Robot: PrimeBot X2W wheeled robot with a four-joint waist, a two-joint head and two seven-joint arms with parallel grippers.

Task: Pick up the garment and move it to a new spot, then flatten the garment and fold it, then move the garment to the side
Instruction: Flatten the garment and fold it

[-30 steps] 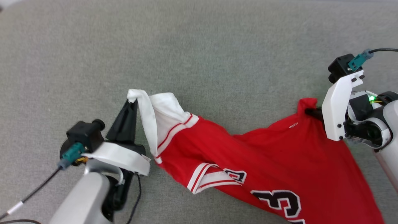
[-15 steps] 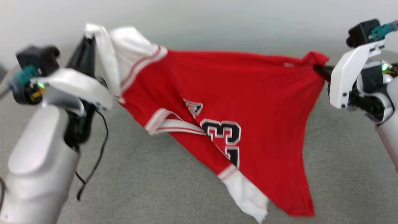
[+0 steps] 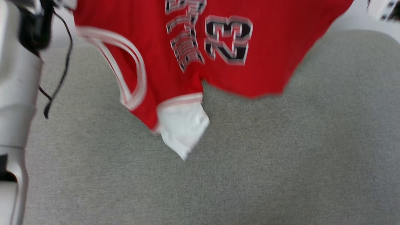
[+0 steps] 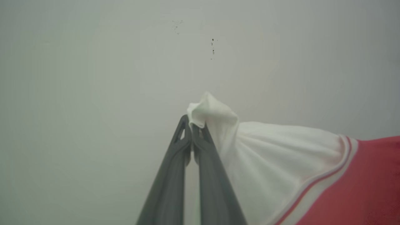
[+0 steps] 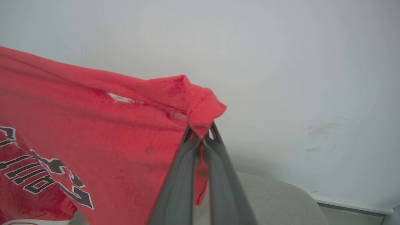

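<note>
Both left tool (image 4: 191,125) and right tool (image 5: 202,133) pinch garment (image 3: 268,62) corners over grey cushion (image 3: 281,172).

Garment (image 3: 268,47) motion-blurred, top edge cut off, lettering (image 3: 185,47) unreadable

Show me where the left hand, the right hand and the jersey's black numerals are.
left hand (image 4: 191,126): left wrist view, between the fingertips pinching the jersey (image 4: 281,150).
right hand (image 5: 202,134): right wrist view, between the fingertips.
black numerals (image 3: 231,53): head view, on a black stroke.
</note>
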